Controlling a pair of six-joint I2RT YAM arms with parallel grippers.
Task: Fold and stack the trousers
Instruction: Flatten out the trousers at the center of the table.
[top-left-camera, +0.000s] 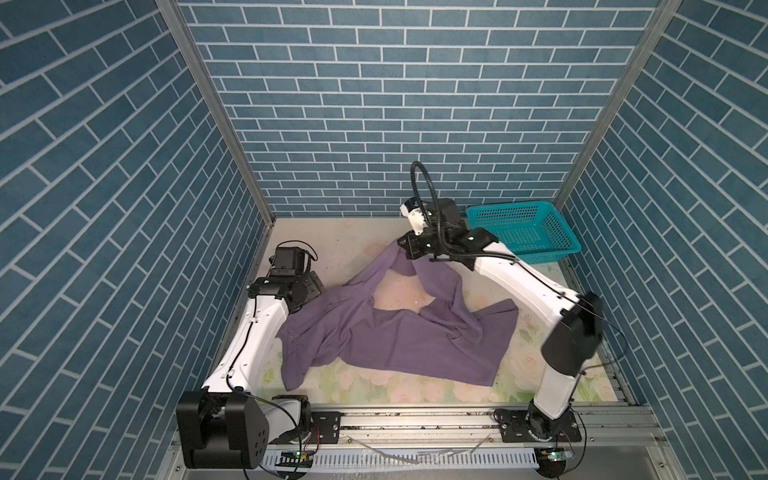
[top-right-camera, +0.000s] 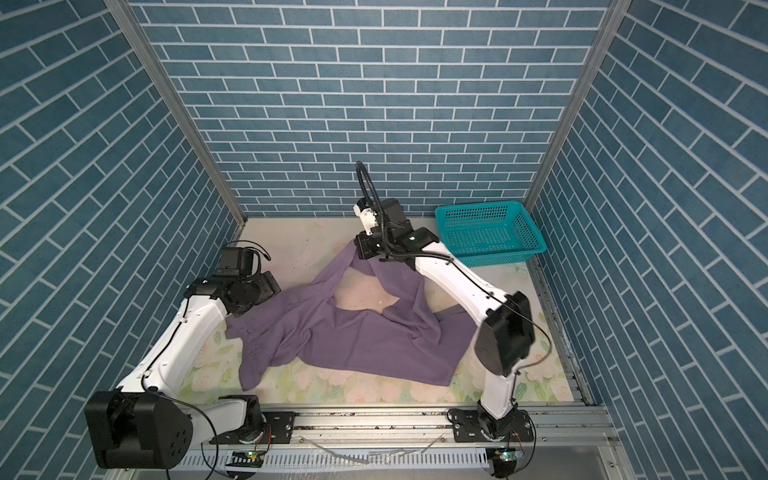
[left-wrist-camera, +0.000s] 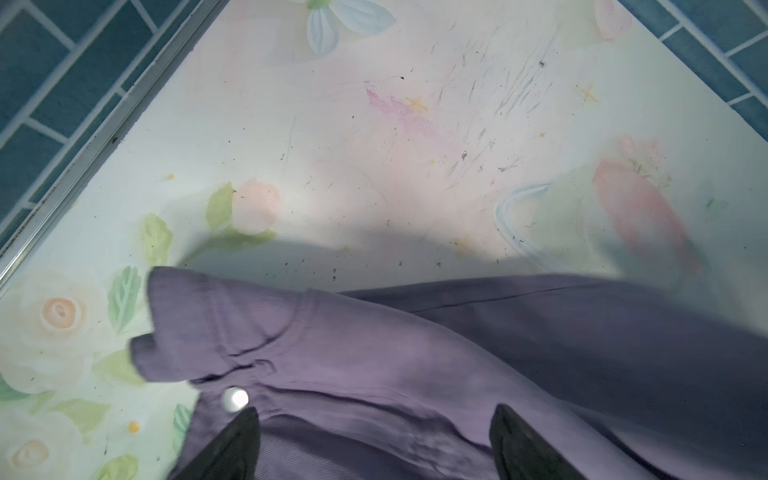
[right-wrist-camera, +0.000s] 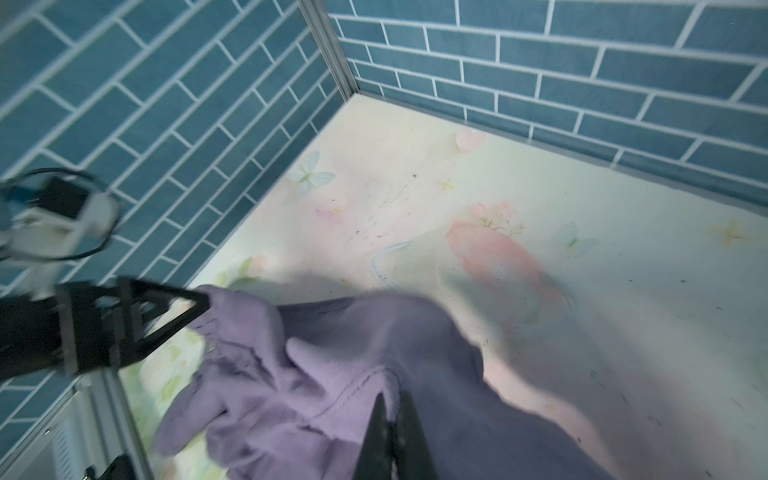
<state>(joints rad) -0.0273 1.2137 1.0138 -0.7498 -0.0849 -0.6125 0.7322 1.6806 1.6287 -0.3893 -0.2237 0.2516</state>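
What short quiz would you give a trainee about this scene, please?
1. True or false: the right gripper is shut on the trousers.
2. What does the teal basket hold? A) the trousers B) nothing visible C) a towel
3. Fill in: the left gripper, over the trousers, stands ____.
Key: 1 true; 2 B; 3 open.

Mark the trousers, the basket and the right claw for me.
trousers (top-left-camera: 415, 340), in a top view, flat middle of the cloth.
basket (top-left-camera: 523, 232), in a top view, bare perforated bottom.
right claw (right-wrist-camera: 391, 405), right wrist view, between its closed fingertips, pinching the trousers.
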